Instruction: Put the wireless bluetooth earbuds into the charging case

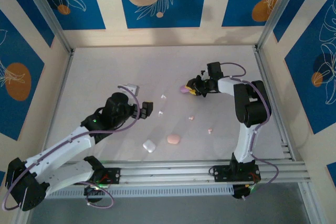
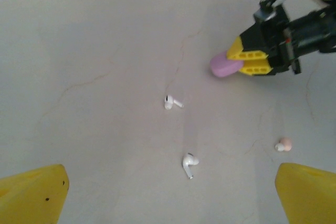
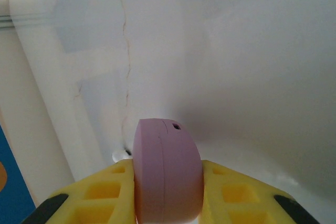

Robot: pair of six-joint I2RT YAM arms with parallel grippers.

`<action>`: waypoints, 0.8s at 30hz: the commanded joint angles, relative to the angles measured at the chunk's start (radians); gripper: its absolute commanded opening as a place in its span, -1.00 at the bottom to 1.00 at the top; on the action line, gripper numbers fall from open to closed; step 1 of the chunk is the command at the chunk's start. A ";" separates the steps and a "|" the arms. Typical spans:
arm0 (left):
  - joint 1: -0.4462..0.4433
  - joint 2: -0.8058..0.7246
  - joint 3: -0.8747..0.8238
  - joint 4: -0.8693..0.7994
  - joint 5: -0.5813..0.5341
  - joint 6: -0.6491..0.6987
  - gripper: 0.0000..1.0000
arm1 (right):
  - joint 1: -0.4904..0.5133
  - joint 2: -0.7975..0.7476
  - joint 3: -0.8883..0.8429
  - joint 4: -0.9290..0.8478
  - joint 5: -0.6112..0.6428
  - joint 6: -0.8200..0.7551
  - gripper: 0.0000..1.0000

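Now my left tool [image 2: 170, 192] gapes wide over the table [image 2: 105, 51], where two white earbuds [image 2: 172, 102] [image 2: 189, 164] and two pink earbuds [image 2: 284, 144] lie loose. My right tool [image 2: 240, 61] clamps one purple case [image 3: 168, 171].

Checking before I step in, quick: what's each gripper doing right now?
Left gripper: open, empty.
Right gripper: shut on the lilac charging case.
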 commanded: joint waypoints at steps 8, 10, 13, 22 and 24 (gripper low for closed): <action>0.017 -0.072 -0.020 -0.013 -0.008 0.020 1.00 | 0.002 0.087 0.081 -0.079 -0.064 -0.056 -0.49; 0.017 -0.067 -0.015 -0.011 -0.011 0.018 1.00 | 0.001 0.079 0.078 -0.104 -0.050 -0.078 -0.33; 0.017 -0.073 -0.022 0.004 -0.083 -0.033 1.00 | -0.005 0.067 0.077 -0.141 -0.034 -0.125 -0.18; 0.017 -0.152 -0.022 -0.001 -0.057 -0.094 1.00 | -0.045 0.005 0.091 -0.251 0.002 -0.213 -0.03; 0.018 -0.203 -0.053 0.032 -0.056 -0.124 1.00 | -0.054 -0.052 0.067 -0.251 0.002 -0.218 -0.02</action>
